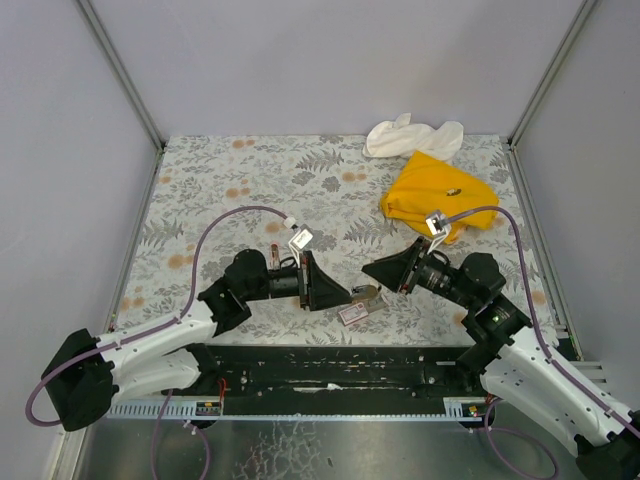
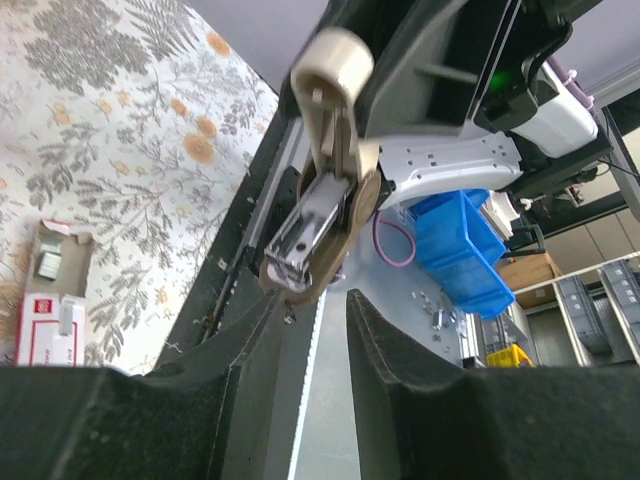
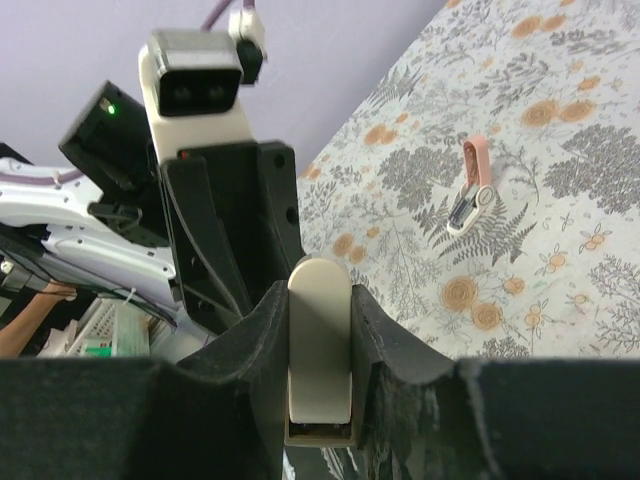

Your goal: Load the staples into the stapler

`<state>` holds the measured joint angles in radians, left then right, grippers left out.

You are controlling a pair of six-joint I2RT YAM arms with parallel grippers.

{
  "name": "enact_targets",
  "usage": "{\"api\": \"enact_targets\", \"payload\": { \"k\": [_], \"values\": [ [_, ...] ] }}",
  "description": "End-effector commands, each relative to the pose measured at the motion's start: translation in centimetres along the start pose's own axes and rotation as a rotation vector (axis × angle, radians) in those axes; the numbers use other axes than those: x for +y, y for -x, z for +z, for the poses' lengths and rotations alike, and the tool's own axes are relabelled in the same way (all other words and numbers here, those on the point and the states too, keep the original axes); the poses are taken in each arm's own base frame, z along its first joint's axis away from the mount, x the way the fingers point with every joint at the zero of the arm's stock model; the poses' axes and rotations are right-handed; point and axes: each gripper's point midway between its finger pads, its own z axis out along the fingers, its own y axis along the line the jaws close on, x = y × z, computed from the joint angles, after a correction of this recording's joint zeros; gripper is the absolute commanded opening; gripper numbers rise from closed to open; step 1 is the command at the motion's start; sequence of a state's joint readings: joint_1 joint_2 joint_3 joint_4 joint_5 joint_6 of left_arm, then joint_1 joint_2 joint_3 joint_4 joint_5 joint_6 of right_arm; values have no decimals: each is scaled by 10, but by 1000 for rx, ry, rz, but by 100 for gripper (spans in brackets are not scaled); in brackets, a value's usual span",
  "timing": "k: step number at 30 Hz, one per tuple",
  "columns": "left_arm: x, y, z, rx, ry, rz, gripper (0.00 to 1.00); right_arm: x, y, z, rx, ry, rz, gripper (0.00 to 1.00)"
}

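Two arms: both reach in from the near edge of the leaf-patterned table [image 1: 220,190]. Elbows are bent, wrists are high, and the fingertips nearly meet in the middle.
Staples box [image 1: 353,313]: lies flat on the table, just nearer than both grippers. Its long axis slants from near-left to far-right. It is a pink sleeve with a white label, and a tan inner tray is slid out at one end.
Right gripper [image 3: 320,300]: jaws clamped on the sides of the stapler.
Stapler [image 2: 330,190]: beige and lifted off the table. Its long axis points from the right gripper toward the left one. It is hinged open, showing the metal channel.
Left gripper [image 2: 290,335]: jaws a little apart with nothing between them, fingertips just short of the stapler's open end.
Pink clip-like tool [image 3: 470,185]: on the table beyond the left gripper.
Yellow cloth [image 1: 435,195]: crumpled, beyond the right gripper.
White cloth [image 1: 412,135]: just behind the yellow one.
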<state>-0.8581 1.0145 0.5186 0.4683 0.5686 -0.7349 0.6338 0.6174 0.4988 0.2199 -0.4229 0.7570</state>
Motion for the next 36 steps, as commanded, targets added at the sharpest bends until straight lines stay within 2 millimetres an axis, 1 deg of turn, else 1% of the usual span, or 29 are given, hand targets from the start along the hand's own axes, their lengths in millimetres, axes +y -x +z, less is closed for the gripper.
{"api": "enact_targets", "payload": {
  "k": [1, 5, 11, 14, 17, 20, 22, 25, 28, 30, 33, 36],
  "values": [
    [-16, -8, -4, 6, -76, -3, 30, 12, 29, 5, -124, 43, -31, 3],
    [-23, -10, -3, 6, -95, 1, 30, 9, 30, 10, -130, 44, -27, 3],
    [-33, -12, 0, -1, -130, -1, 30, 5, 31, 12, -155, 38, -17, 3],
    [-34, -13, 2, -7, -134, -9, 30, 2, 32, 10, -170, 32, -12, 3],
    [-29, -14, -2, -21, -98, -10, 32, 3, 32, 8, -182, 32, -9, 3],
    [-19, -8, -9, -45, -7, 24, 40, 6, 31, 6, -173, 42, -13, 3],
    [-16, 2, -16, -81, 55, 63, 47, 11, 29, 5, -154, 65, -17, 3],
    [-17, 21, -23, -124, 121, 113, 75, 21, 26, 4, -131, 116, -18, 3],
    [-29, 37, -19, -141, 110, 124, 94, 36, 26, 3, -116, 186, -11, 3],
    [-39, 43, -11, -133, 63, 117, 98, 45, 28, 1, -116, 226, -1, 3],
    [-52, 46, 1, -115, -20, 113, 99, 55, 32, -1, -117, 264, -5, 3],
    [-56, 48, 11, -104, -57, 108, 99, 63, 36, -3, -126, 300, -5, 3]
  ]
}}
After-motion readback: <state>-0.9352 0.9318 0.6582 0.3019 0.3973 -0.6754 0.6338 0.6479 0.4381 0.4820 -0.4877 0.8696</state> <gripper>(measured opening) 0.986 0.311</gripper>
